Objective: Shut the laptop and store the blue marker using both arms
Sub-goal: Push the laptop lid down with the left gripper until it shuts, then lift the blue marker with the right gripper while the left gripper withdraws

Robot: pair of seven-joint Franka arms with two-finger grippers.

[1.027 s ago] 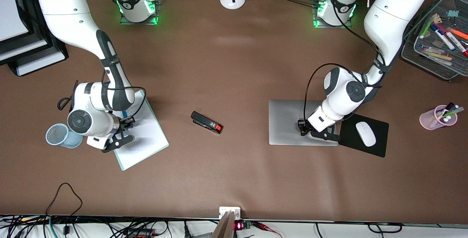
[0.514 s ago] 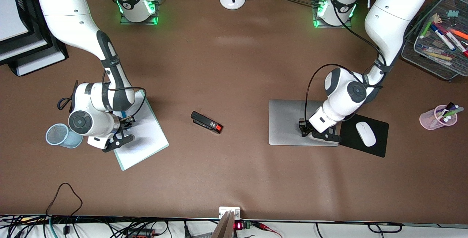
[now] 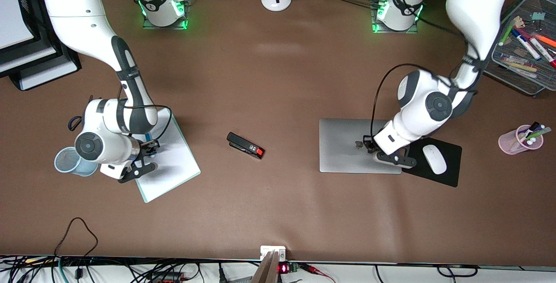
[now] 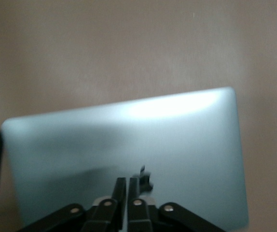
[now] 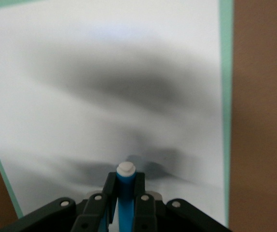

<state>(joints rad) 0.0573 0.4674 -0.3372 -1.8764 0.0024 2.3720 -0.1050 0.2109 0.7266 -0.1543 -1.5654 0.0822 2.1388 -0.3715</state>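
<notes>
The laptop [image 3: 343, 146] lies closed on the table, its silver lid up [image 4: 129, 140] and the dark logo showing. My left gripper [image 3: 368, 144] hangs just over the lid beside that logo, and in the left wrist view its fingers [image 4: 127, 186] stand together with nothing between them. My right gripper [image 3: 150, 146] is shut on the blue marker [image 5: 126, 193], whose white tip sticks out past the fingertips [image 5: 110, 186]. It holds the marker [image 3: 148, 136] over a white pad with green edges [image 3: 173, 165].
A blue mesh cup [image 3: 69, 161] stands beside the right gripper, with scissors [image 3: 76, 122] farther back. A black stapler [image 3: 246, 145] lies mid-table. A black mouse pad [image 3: 449, 174] with a white mouse [image 3: 434, 159] adjoins the laptop. A pink pen cup [image 3: 519, 140] and a wire basket [image 3: 519, 65] stand at the left arm's end.
The left arm has risen and swung toward its own end of the table, uncovering the logo on the lid. The right arm has shifted slightly toward the mesh cup with the marker.
</notes>
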